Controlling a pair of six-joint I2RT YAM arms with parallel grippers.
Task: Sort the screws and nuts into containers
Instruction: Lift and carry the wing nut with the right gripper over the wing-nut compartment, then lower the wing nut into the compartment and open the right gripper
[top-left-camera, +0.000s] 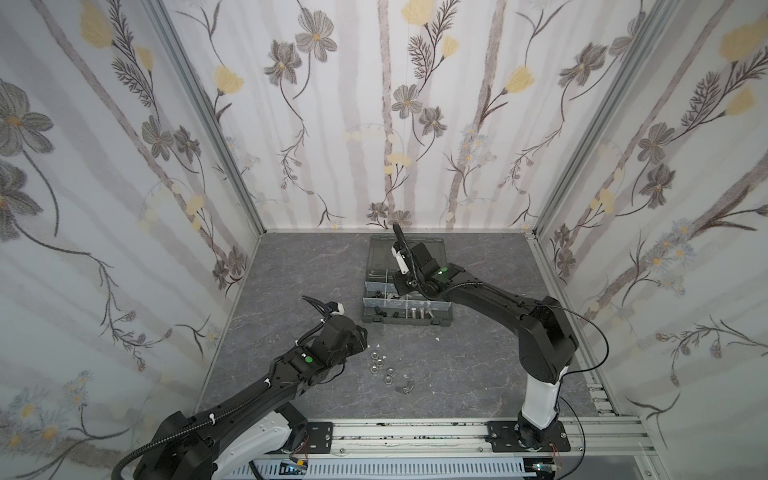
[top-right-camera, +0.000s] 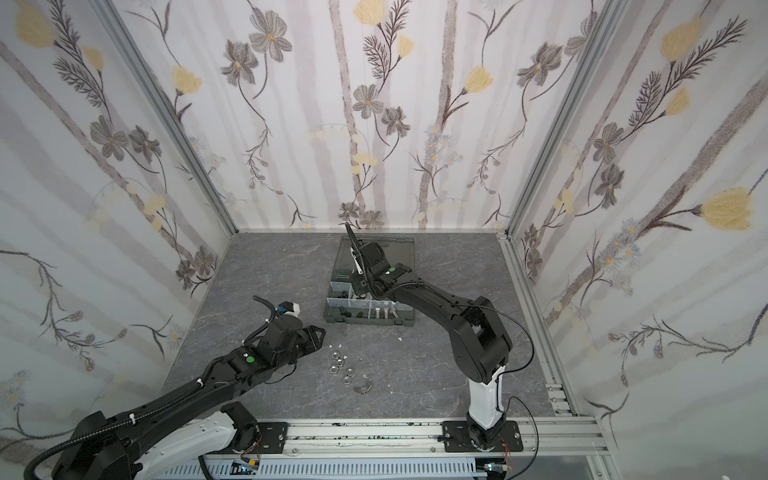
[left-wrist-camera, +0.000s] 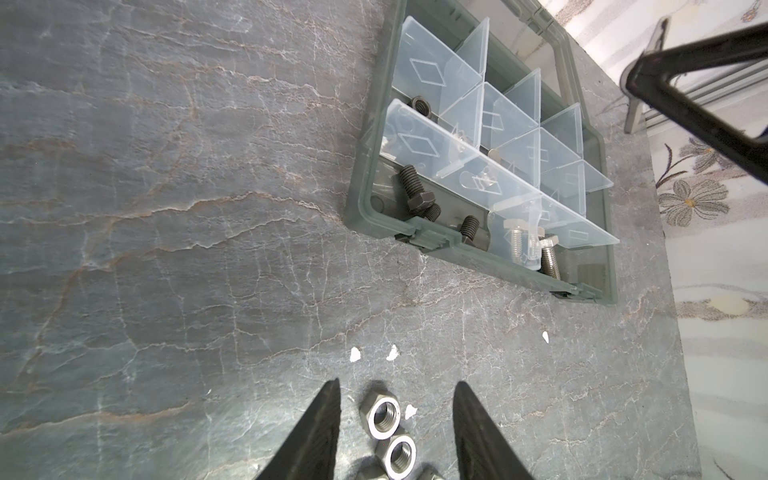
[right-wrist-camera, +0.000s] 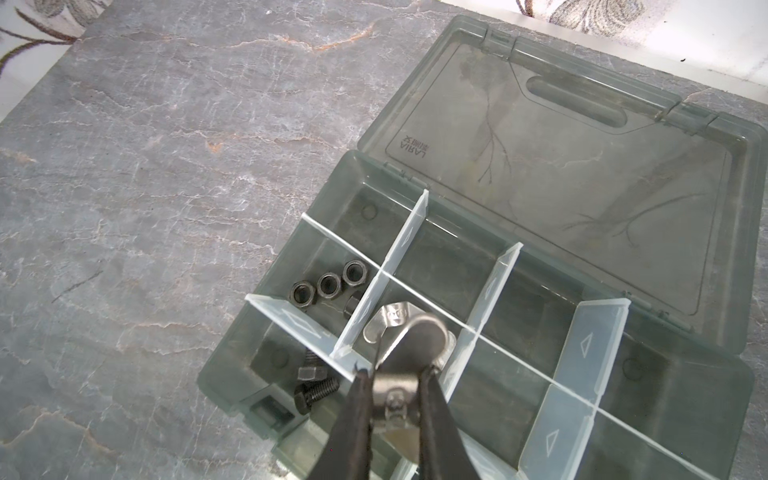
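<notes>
Grey tabletop bears white flecks beside loose nuts.

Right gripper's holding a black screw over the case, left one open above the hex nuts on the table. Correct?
No. The right gripper is shut on a silver wing nut, not a black screw; the right wrist view shows it. The rest holds: it is over the case, and the left gripper is open above the hex nuts on the table.
</notes>
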